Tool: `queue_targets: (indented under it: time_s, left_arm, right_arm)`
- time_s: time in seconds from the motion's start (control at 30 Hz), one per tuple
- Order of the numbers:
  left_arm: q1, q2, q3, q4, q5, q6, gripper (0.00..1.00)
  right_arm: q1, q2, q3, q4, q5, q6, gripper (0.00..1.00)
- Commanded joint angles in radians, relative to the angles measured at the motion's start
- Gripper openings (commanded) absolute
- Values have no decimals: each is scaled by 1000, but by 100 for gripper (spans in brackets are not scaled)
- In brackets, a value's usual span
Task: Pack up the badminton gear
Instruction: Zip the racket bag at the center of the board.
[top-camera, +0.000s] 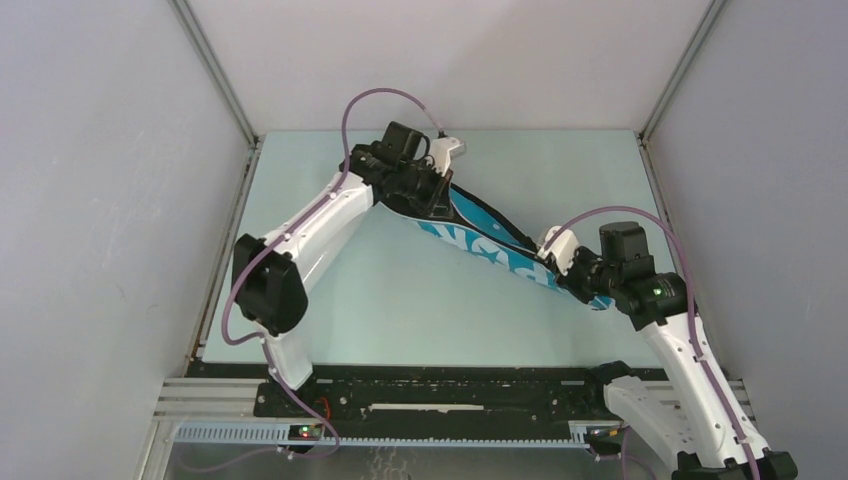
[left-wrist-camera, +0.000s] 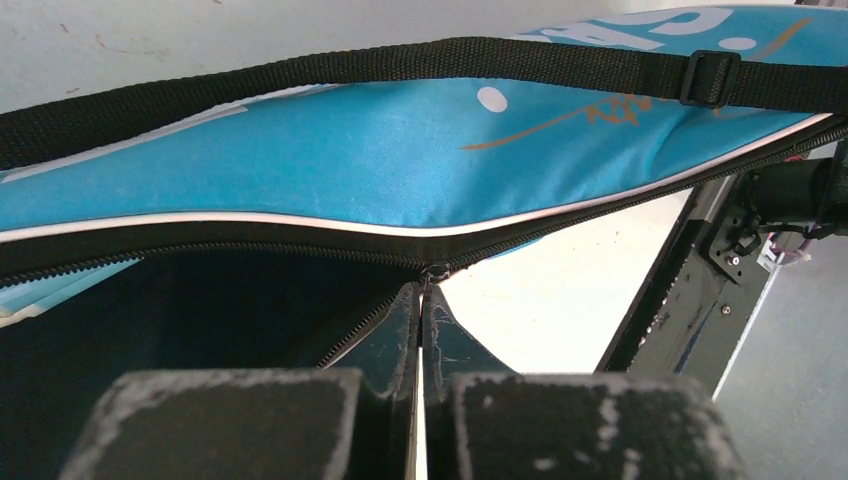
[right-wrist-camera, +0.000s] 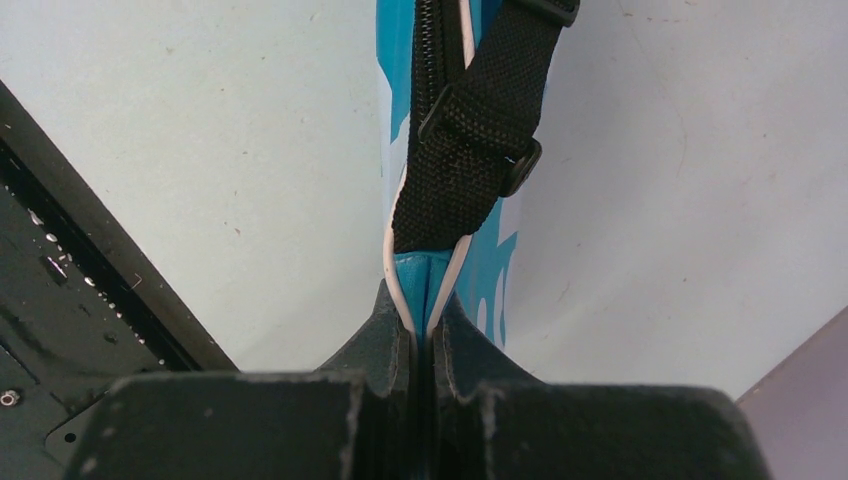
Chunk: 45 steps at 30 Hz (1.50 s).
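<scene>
**Table** (top-camera: 330, 300): pale green surface, enclosed by grey walls.

**Racket bag** (top-camera: 487, 232): a blue bag with white piping is laid diagonally across the far middle of the table, from the left gripper down to the right gripper. Large white lettering is printed on its face. Only part of it is exposed in the overhead view, and it cannot be read with confidence. A thin orange script mark is noted in the left wrist view and is illegible.

**Strap** (left-wrist-camera: 400, 62): black webbing is run along the top of the bag, with a black plastic buckle (left-wrist-camera: 710, 78) fitted.

**Zipper** (left-wrist-camera: 600, 208): it is closed on the right of the slider and parted on the left, where a dark interior is exposed.

**Right gripper** (right-wrist-camera: 422, 325): the fingers are pressed together on the narrow end of the bag, which is pinched at its piped edge.

**Left gripper** (left-wrist-camera: 421, 295): the fingers are pressed together, with the small zipper pull (left-wrist-camera: 432, 271) pinched at their tips.
</scene>
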Motion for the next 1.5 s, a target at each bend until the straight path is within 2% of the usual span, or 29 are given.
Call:
queue_targets:
  time_s: [0.0,0.53,1.13,1.47]
  left_arm:
    - [51,-66,-36,68,-170,35,0]
    - [84,-41,-44,166,-334,82,0]
    - [283,7,24,168,-471,255,0]
    - [398,119,129,161,-537,338,0]
  right_arm:
    - [-26,-13,33,-132,95,-4,0]
    - [-67,-39,46,-172,109,-39,0]
    - [-89,-46,46,-190,127,-47,0]
    - [-94,-44,46,-189,139,-51,0]
